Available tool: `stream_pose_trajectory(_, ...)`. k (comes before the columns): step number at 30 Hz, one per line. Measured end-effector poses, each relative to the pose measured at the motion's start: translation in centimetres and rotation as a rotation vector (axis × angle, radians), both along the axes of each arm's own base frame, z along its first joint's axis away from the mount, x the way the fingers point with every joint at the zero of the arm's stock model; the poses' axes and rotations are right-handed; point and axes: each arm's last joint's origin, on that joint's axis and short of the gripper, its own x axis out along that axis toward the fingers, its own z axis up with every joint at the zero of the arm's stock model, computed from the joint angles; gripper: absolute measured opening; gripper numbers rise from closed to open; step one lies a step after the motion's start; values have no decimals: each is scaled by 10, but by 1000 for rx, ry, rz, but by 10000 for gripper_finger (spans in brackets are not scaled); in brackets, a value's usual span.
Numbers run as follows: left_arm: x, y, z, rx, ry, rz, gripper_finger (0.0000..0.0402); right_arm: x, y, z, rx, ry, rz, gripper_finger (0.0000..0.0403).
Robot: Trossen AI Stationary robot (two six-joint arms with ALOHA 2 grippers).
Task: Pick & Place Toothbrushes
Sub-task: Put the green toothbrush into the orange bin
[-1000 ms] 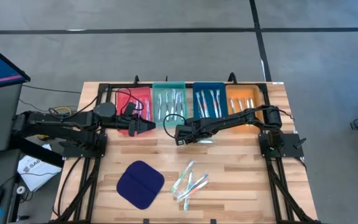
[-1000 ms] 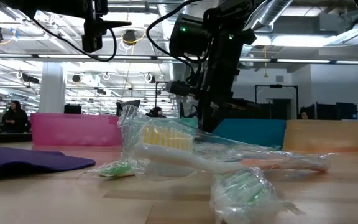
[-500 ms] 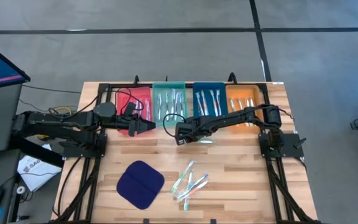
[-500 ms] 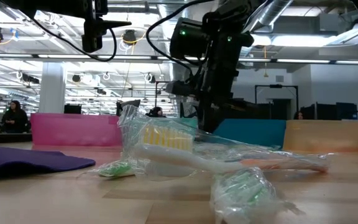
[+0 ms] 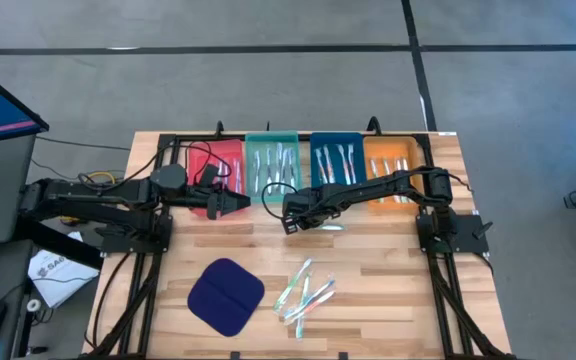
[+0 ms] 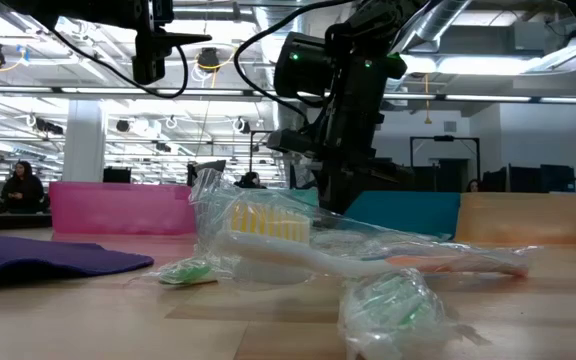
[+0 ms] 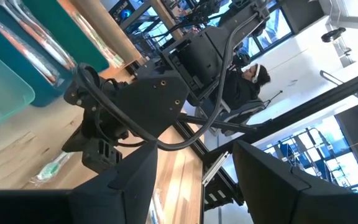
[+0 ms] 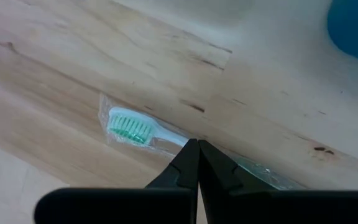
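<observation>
Little has shifted since the earlier frame: only the right arm's elbow is drawn slightly toward twelve o'clock. A wrapped green-bristled toothbrush (image 8: 143,130) lies on the table (image 5: 388,265), pinched by the closed right gripper (image 8: 198,151). At nine o'clock, the left gripper (image 5: 238,201) hovers parted, empty, by the red tray (image 5: 211,160).

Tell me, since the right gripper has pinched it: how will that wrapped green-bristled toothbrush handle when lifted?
The toothbrush looks thin, so probably light. Its clear wrapper may be slippery and could slide between the shut right gripper fingers. Pinched along its handle, it may droop or swing.
</observation>
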Motion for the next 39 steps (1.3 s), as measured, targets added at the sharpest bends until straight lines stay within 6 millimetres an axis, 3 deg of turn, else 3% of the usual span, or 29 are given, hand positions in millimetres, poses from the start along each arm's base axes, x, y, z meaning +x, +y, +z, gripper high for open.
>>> stream_pose_trajectory(21,0,0,0,7,0,5,204,-4,6,-1,52,50,202,0)
stream_pose_trajectory(39,0,0,0,12,0,3,204,-19,67,-3,35,179,528,0)
